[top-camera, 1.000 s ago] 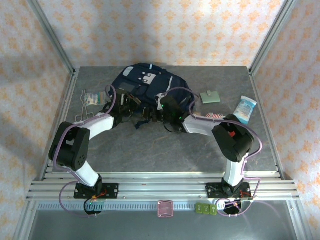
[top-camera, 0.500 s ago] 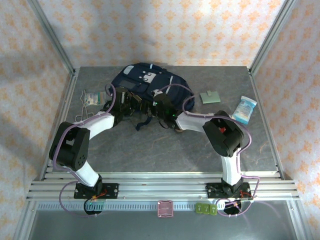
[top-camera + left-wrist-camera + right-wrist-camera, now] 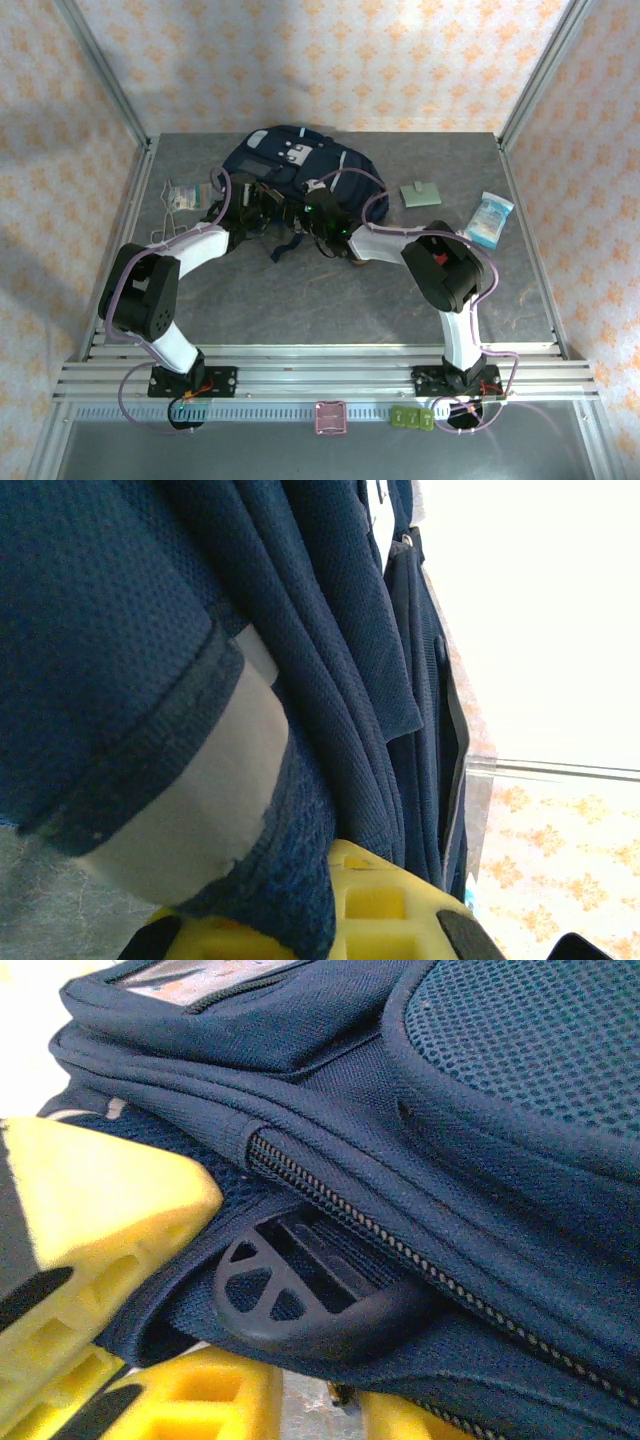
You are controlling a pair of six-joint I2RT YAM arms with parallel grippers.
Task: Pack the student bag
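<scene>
**Overhead view.** The student bag (image 3: 296, 165) lies at the far centre of the worktop (image 3: 300, 290), with its pale front patches uppermost and its far edge close to the back wall. Both arms reach in from the near rail (image 3: 300, 375) and meet at the bag's near edge, hiding that edge from above. The left hand (image 3: 262, 204) is at the near-left part of the bag, and the right hand (image 3: 318, 214) is just beside it to the right. Purple cables loop over both forearms and across the bag. A dark strap (image 3: 284, 249) trails from the bag toward the near side, between the two forearms.

**Left wrist view.** The left hand is closed on a fold of the bag's navy fabric, which carries a pale stripe (image 3: 200, 810). The cloth drapes over the yellow finger (image 3: 385, 910) and covers the pinch itself.

**Right wrist view.** The yellow fingers (image 3: 100, 1210) of the right hand stand narrow about the bag's lower edge, beneath a zip (image 3: 400, 1250). A black plastic buckle (image 3: 300, 1300) lies against the fabric between them. Whether they grip it cannot be told.

**Surroundings.**
- A small clear packet (image 3: 183, 196) lies left of the bag, near the left edge.
- A green pouch (image 3: 420, 193) lies right of the bag.
- A blue-and-white packet (image 3: 491, 219) lies farther right.
- All three are apart from the hands.
- A pink square (image 3: 329, 417) and green tags (image 3: 411, 418) sit at the near rail.
</scene>
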